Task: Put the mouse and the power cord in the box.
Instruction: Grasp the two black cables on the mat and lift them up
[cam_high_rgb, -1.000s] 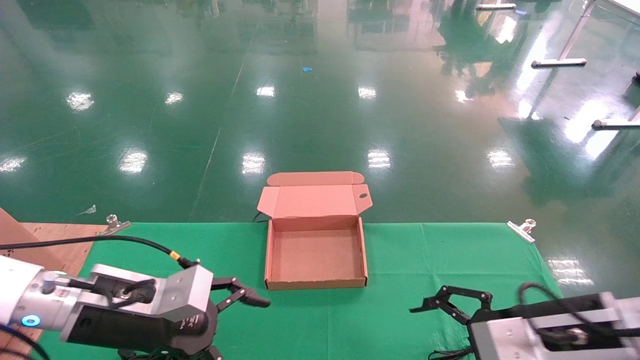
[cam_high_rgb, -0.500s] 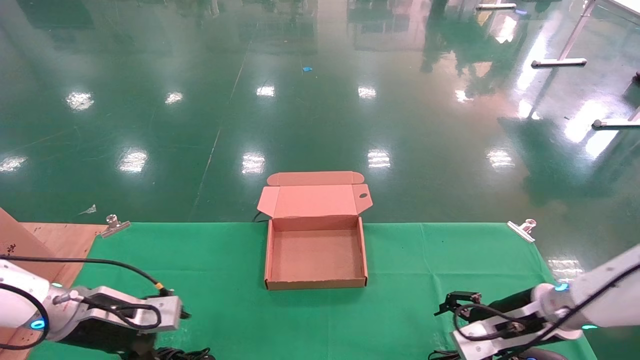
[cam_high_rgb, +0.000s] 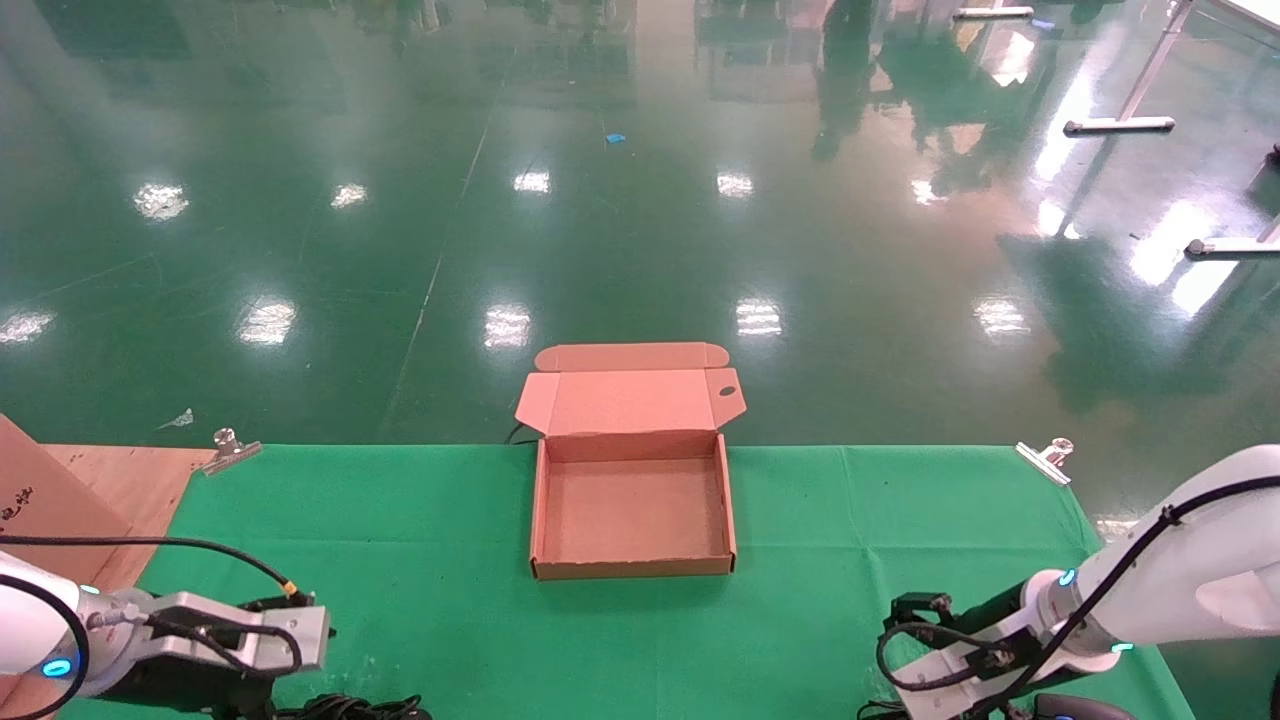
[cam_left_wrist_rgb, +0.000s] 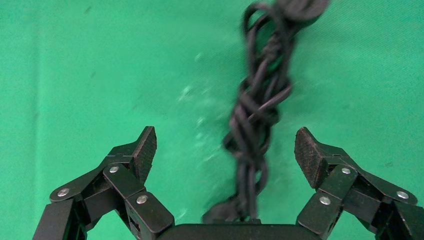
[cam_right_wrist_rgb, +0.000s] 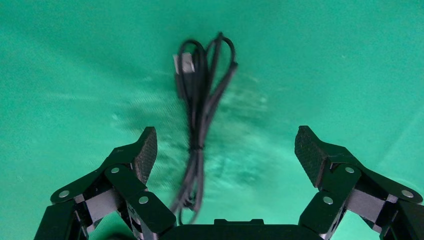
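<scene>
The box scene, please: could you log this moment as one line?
box: open, empty | left gripper: open over power cord | right gripper: open over the mouse's cable

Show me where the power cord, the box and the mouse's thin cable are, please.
power cord (cam_left_wrist_rgb: 255, 120): left wrist view, twisted middle of bundle.
box (cam_high_rgb: 632, 568): head view, near wall.
mouse's thin cable (cam_right_wrist_rgb: 200, 115): right wrist view, middle of bundled strands.

left pincer agape, right pincer agape

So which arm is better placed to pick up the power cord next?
Left. The left gripper hangs open right over the power cord bundle; the right gripper is over the mouse's thin cable instead.
</scene>
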